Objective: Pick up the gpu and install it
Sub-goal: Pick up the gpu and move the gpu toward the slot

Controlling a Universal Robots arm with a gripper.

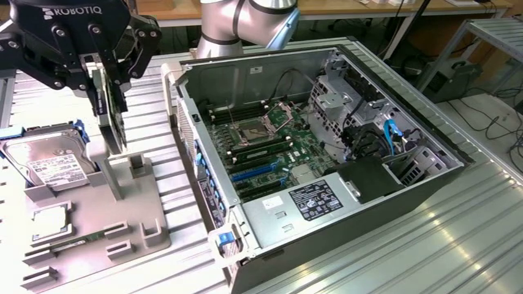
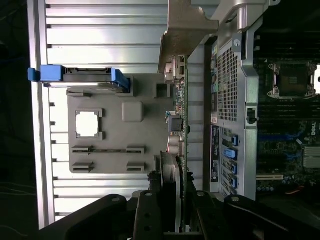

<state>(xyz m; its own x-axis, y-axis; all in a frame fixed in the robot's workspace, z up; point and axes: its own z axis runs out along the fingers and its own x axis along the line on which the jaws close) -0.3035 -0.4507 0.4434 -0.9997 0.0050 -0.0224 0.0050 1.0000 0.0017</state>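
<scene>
**Status.** The black multi-link claw (image 1: 106,79) is closed narrowly on the gpu (image 1: 114,125) — a thin flat card with a dark face, green circuit board and pale metal bracket. It holds the card upright on edge, outside the open grey-and-black computer case (image 1: 327,153), on the exterior view's left of that case. The card hangs over the grey moulded parts holder (image 1: 122,214) beside the case. Whether its lower edge is clear of the holder's upright posts cannot be told.

**Hazards.**
- Snagging: if the lower edge is not free of the posts, sideways travel could lever the card in the grip or drag the holder.
- Slipping: the grip covers only a small area near one edge, so a thin, smooth card could pivot or slide.
- Collision: in the wrist view the gpu (image 2: 182,100) lies just beside the case's perforated outer wall, and the bracket could strike that wall or the rim.

**Surface and room.** A ribbed bare-aluminium surface (image 1: 425,245) carries the case and the holder, and it shows strong glare. Beyond the case stands a wooden bench (image 1: 327,6). Loose dark cables (image 1: 498,122) lie on the floor on the exterior view's right of the case.
</scene>
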